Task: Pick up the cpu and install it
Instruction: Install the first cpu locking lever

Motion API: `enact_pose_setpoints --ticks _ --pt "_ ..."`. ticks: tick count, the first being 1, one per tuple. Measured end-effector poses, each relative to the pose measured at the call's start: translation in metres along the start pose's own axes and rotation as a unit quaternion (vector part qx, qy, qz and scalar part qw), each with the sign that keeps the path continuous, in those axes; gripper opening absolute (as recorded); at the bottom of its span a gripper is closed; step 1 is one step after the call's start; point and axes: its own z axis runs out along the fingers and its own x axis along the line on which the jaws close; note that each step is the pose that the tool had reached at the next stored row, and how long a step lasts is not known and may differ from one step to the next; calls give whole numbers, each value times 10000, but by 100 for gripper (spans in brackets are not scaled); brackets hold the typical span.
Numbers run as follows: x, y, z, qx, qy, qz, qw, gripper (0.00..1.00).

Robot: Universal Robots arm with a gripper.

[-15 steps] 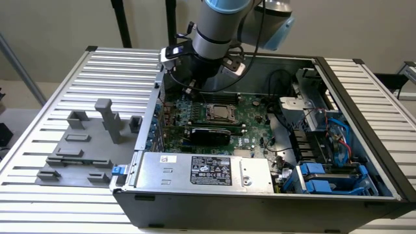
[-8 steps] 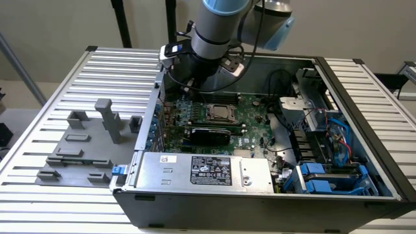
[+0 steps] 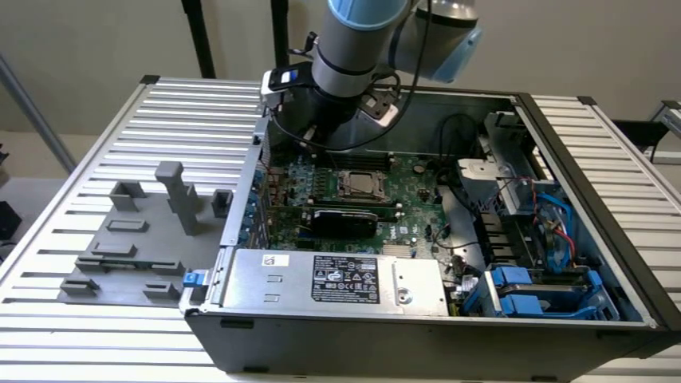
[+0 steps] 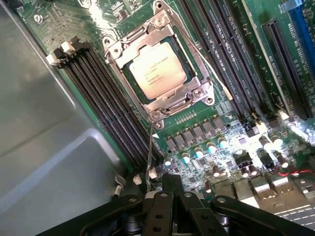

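Here, my black gripper (image 4: 170,189), fingers clenched on nothing, hangs above the green motherboard (image 4: 187,120). Beyond it, the small square cpu with a pale silver-grey metal top (image 4: 157,69) lies flat inside its metal-framed socket (image 4: 189,93), mid-frame in the exterior view, within the open dark computer case (image 3: 426,343). So seated, it needs no grip.

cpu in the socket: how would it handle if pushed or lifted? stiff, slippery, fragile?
Probably stiff: the cpu is a flat square with a metal top, so it shouldn't flex. Likely slippery to pinch; that top looks smooth and pale. A sideways push would hardly shift it, since the metal socket frame surrounds it.
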Motion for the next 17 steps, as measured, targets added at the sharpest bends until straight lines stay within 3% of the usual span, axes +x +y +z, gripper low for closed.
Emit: enact_pose_setpoints --ticks 6,16,17 --pt "0 0 -1 24 167 207 9996 11" --pt "6 -10 -34 98 436 435 9981 11" --pt "13 -1 -39 117 501 479 9975 11"
